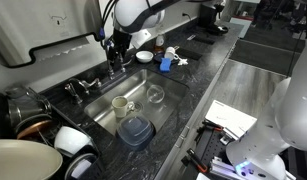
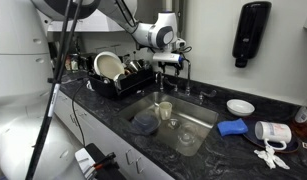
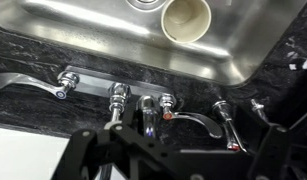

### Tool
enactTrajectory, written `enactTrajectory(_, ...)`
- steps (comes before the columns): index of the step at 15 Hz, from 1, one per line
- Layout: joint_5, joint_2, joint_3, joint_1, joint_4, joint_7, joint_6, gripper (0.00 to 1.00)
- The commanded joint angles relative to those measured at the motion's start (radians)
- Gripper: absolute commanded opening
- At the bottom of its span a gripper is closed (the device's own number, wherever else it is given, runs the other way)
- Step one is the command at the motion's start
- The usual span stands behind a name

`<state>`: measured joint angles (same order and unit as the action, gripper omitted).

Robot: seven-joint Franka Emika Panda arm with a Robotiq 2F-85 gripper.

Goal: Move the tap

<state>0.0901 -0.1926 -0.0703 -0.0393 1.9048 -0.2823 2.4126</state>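
The tap is a thin chrome gooseneck behind the steel sink [image 1: 168, 112], seen in both exterior views [image 1: 115, 68] [image 2: 186, 76]. In the wrist view the tap [image 3: 148, 113] rises toward the camera from between the low lever handles [image 3: 198, 122]. My gripper [image 1: 118, 48] [image 2: 171, 62] hangs right by the top of the arch. In the wrist view its black fingers [image 3: 183, 152] stand wide apart on either side of the spout. The gripper is open and holds nothing; whether a finger touches the tap I cannot tell.
In the sink lie a cream cup [image 1: 120, 103] [image 3: 186, 18], a clear glass [image 1: 155, 95] and a blue container [image 1: 136, 130]. A dish rack with plates [image 2: 118, 75] stands beside the sink. A blue object [image 2: 231, 127], a white bowl [image 2: 240, 106] and a wall dispenser [image 2: 251, 35] are on the far side.
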Motion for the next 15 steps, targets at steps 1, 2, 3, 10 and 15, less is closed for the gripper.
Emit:
enactTrajectory(1, 0.201, 0.096, -0.056, 0.049, 0.106, -0.258, 0.024, 1.0)
enactTrajectory(2, 0.254, 0.111, -0.058, 0.054, 0.114, -0.325, 0.007, 1.0)
enactTrajectory(3, 0.299, 0.122, -0.056, 0.056, 0.119, -0.383, -0.003, 1.0)
enactTrajectory(10, 0.401, 0.186, -0.018, 0.027, 0.17, -0.495, -0.059, 1.0)
enactTrajectory(15, 0.16, 0.17, 0.017, 0.028, 0.198, -0.219, 0.036, 1.0)
